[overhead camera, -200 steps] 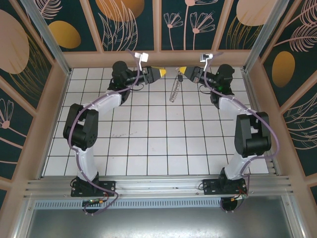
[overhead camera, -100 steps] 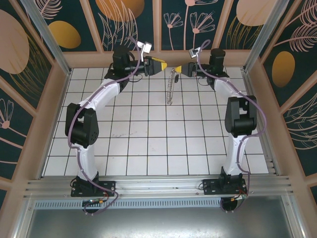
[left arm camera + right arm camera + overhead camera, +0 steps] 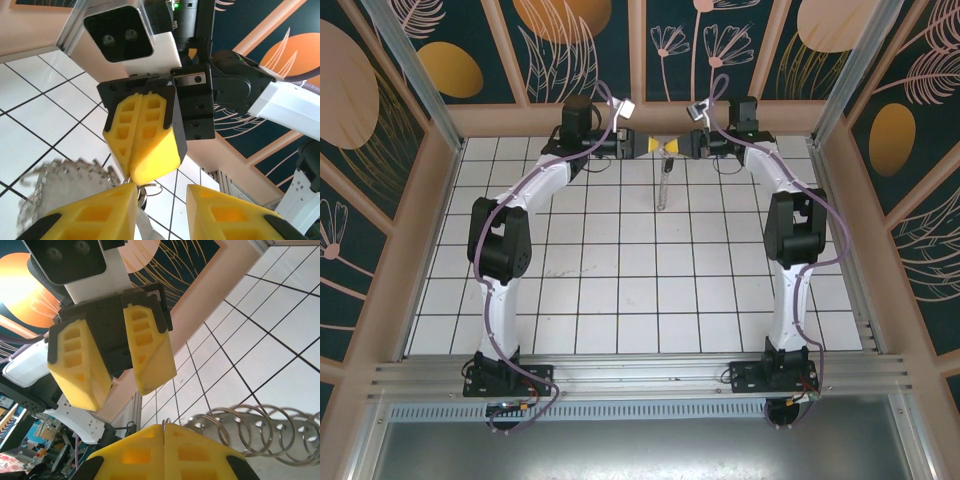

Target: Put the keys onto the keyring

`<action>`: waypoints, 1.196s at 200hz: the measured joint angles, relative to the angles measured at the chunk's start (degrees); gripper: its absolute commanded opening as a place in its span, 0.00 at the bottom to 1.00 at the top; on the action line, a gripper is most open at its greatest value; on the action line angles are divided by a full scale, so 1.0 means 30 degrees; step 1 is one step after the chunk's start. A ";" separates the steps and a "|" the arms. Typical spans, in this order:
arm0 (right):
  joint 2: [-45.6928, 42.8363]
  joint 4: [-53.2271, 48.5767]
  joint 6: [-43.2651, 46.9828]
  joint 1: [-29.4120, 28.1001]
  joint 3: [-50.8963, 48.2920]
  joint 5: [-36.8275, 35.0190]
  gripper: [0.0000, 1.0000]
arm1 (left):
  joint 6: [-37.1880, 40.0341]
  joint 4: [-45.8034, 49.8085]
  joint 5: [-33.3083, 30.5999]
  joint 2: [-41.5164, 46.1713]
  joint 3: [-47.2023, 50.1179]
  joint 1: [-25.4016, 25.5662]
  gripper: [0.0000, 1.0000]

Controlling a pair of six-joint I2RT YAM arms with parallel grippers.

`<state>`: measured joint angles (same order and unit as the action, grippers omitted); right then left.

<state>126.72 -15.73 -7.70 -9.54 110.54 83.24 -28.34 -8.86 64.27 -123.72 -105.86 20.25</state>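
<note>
I am looking down from the overhead camera at a white tiled table, where both arms are reaching to the far edge and their yellow fingertips are almost meeting. The right gripper is clenching its two fingers flat against each other, and in its own wrist camera a thin metal ring is poking out of the seam between them, so it is grasping one end of the keyring. From above, the keyring is showing as a thin silvery chain of linked loops running from the pinch point toward the near side, across a little over two tiles. In the right wrist camera its loops are trailing off to the right of the clenched fingers. The left gripper is released, its fingers spread with a clear gap between them. In its own wrist camera the right gripper's closed tip is pointing into that gap, just above it. I cannot pick out the keys.
</note>
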 measured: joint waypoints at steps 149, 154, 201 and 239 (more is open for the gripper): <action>0.0000 -0.0415 0.0131 -0.0109 0.0036 0.0000 0.00 | -0.0845 -0.1377 0.0153 -0.0189 0.1188 0.0000 0.29; 0.0000 -0.0415 0.0124 -0.0109 0.0036 0.0000 0.00 | -0.0889 -0.1443 0.0146 -0.0233 0.1188 0.0000 0.29; 0.0000 -0.0415 0.0131 -0.0109 0.0109 0.0000 0.00 | -0.1151 -0.1552 0.0146 -0.0714 0.1180 0.0036 0.29; 0.0000 -0.0415 0.0131 -0.0109 0.0211 0.0000 0.00 | -0.1268 -0.1559 0.0138 -0.0896 0.1180 0.0131 0.29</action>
<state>126.72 -16.97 -7.31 -9.87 111.18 83.24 -32.14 -13.54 64.69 -126.41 -102.32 20.64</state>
